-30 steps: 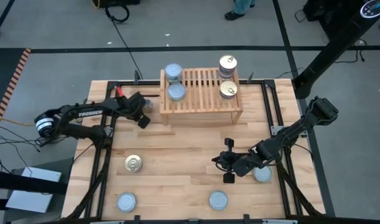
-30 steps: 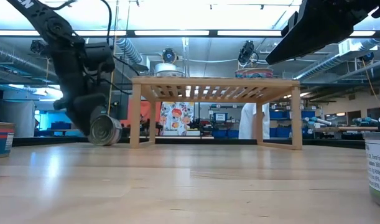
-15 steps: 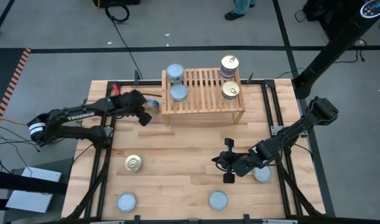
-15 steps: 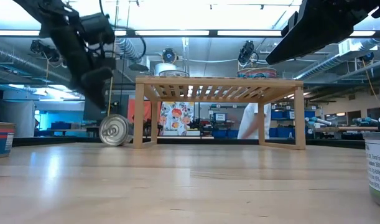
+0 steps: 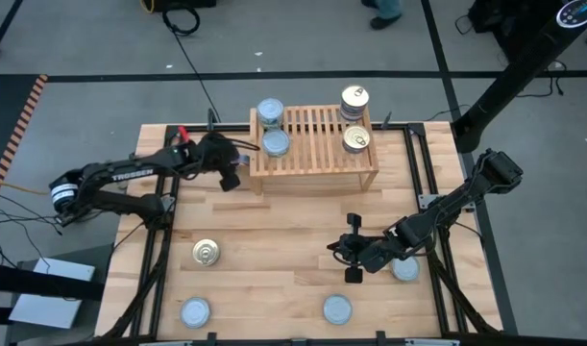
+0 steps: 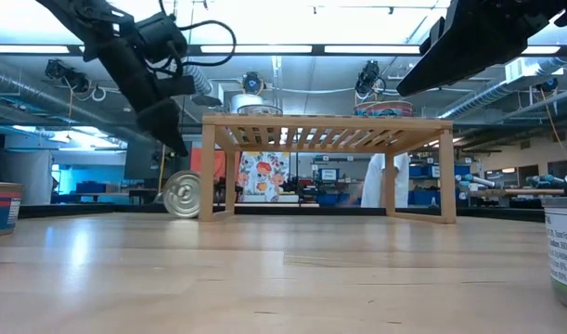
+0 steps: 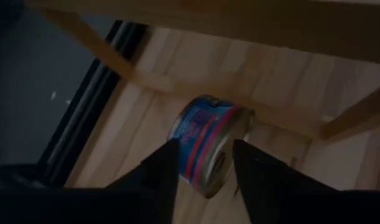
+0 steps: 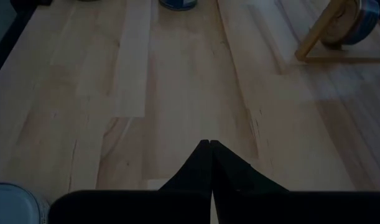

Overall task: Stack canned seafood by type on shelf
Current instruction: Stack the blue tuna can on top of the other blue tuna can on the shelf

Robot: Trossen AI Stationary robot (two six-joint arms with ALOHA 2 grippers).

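Canned seafood (image 5: 274,143): you have five tins on the shelf (image 5: 317,154), four upright on the tabletop (image 5: 274,250), one on edge beside the shelf's left leg below your parted, empty left gripper (image 5: 231,173); right gripper (image 5: 349,259) closed, idle.

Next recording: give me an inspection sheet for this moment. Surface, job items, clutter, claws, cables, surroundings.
Surface: plank tabletop, bare between items.
Job's things: shelf carries five tins; one tin on its edge at the shelf's left leg; gold-lid tin and three silver-lid tins on the near table.
Clutter: nothing seen.
Claws: left claw open, above the tin on its edge, not gripping; right claw shut, empty, over the near right table.
Cables: loops on the left arm; black cable on the floor.
Surroundings: a person's feet beyond the table.
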